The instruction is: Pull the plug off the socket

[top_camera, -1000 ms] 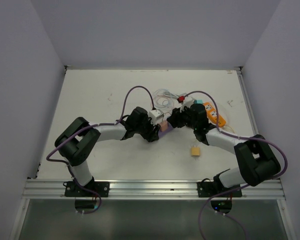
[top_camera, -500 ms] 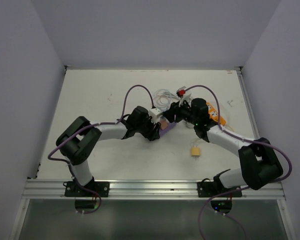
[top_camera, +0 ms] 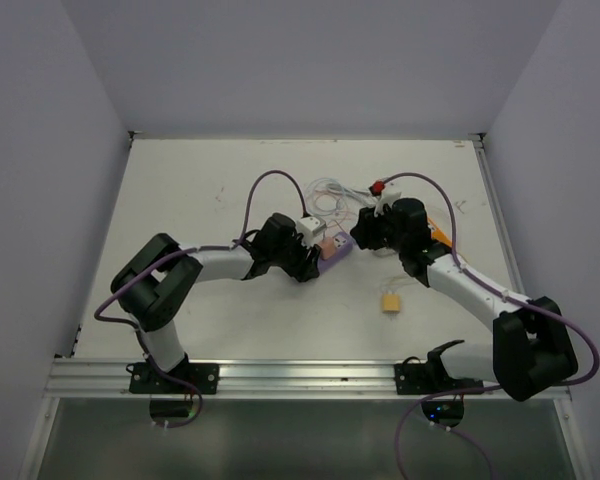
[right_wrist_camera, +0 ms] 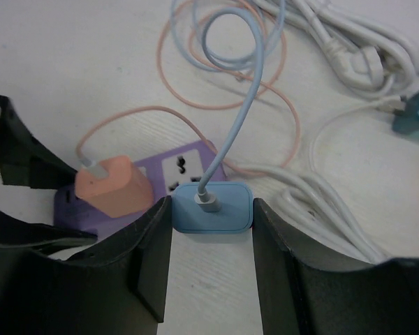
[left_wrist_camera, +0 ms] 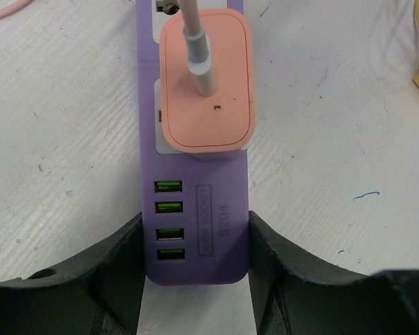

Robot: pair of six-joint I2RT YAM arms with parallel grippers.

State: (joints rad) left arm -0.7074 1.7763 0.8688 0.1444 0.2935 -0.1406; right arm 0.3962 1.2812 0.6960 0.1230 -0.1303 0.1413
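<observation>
Strip, purple, lies flat mid-table, between the two grippers. Left gripper comes in from the left and is clamped on the strip's USB end, one finger pressed to each long side. Four USB ports sit just past the fingers.

Pink plug is seated in the socket next to the ports, upright, with the pink cable coming out of its top.

The other socket, beyond the pink plug, has its holes showing. Blue plug is out of it and is held above the table just right of the strip's end.

Right gripper has its jaws closed on the blue plug, one finger on each side. Blue cable rises from the plug's top and loops away to the far side.

White cables are piled on the table far and right of the strip, tangled with the loops of the pink cable. Teal plug lies at the right edge of that pile.

Orange item lies right of the right gripper, partly hidden by the arm. Small yellow block sits alone nearer the robot, right of centre, well apart from the strip.
</observation>
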